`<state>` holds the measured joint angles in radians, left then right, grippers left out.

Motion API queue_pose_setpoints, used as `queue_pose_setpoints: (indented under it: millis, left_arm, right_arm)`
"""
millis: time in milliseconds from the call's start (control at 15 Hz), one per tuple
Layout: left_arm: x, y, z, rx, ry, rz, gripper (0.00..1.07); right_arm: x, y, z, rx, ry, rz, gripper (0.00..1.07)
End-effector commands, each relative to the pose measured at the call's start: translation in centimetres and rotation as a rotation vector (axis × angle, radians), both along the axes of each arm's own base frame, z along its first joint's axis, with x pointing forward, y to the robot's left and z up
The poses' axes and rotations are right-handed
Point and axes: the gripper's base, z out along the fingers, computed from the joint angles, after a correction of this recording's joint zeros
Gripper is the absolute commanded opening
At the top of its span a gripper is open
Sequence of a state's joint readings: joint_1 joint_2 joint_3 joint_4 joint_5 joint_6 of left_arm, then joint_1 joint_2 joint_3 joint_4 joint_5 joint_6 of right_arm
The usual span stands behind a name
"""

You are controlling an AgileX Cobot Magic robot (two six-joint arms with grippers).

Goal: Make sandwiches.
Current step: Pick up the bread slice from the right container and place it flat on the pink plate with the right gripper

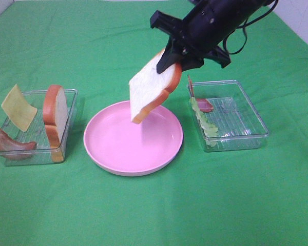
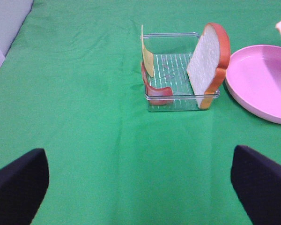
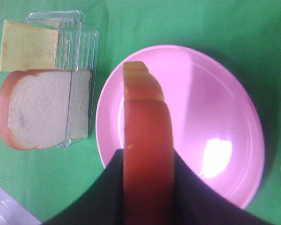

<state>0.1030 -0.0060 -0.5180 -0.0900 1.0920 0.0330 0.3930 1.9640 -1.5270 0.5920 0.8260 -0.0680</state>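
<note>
- Clock bearings are taken from the pink plate (image 1: 123,148) in the high view.
- Left tray (image 1: 33,156), at 9 o'clock: a yellow cheese slice (image 1: 19,107) leans at its far-left side. A bacon strip (image 1: 7,139) curls along its 8 o'clock corner. A second bread slice (image 1: 55,115) stands on edge against the wall nearest the plate.
- Right tray (image 1: 241,123), at 3 o'clock: lettuce (image 1: 204,120) lies along the wall nearest the plate, with a short bacon piece (image 1: 203,105) at its far end.
- The plate shows only bare pink surface.
- A narrow strip of green cloth (image 1: 154,215) separates the plate rim from each tray, with no contact. A wide band of cloth lies at 6 o'clock. A pale edge beyond the cloth shows at 11 and 2 o'clock.
- The right arm reaches in from 1 o'clock, angled down. The right gripper (image 1: 175,60) is clamped on the crust end of the held bread slice (image 1: 151,87).
- The slice hangs tilted over the plate's 12 o'clock half, low corner above the surface and not touching.
- Left gripper (image 2: 138,154): fingers wide apart, gripping nothing, facing the left tray from well back.
</note>
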Motion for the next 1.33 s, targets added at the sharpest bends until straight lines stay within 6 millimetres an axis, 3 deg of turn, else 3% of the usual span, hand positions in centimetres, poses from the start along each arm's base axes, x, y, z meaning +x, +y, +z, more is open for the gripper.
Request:
queue_pose_setpoints:
  millis: [67,467,733,867,1000,1067,1333]
  left_arm:
    - [-0.1,0.0,0.0,0.005,-0.026,0.003,1.02]
    - [-0.1,0.0,0.0,0.006,-0.026,0.004,1.02]
    - [-0.1,0.0,0.0,0.008,-0.025,0.005,1.02]
    - [-0.1,0.0,0.0,0.008,-0.025,0.005,1.02]
    - [-0.1,0.0,0.0,0.008,-0.025,0.005,1.02]
    - [-0.1,0.0,0.0,0.008,-0.025,0.005,1.02]
    - [-0.1,0.0,0.0,0.010,-0.025,0.006,1.02]
  right_arm:
    - [0.2,2.0,-2.6,0.024,0.036,0.009,0.00]
    - [0.9,4.5,-7.4,0.084,0.054,-0.009,0.00]
    - [1.1,4.5,-8.5,0.070,0.066,-0.007,0.00]
    - [1.1,4.5,-8.6,0.061,0.062,-0.002,0.18]
    - [1.0,4.3,-8.6,0.038,0.056,0.019,0.48]
    - [1.0,4.3,-8.6,0.037,0.055,0.021,0.57]
    - [0.9,3.9,-6.5,0.017,0.006,0.021,0.61]
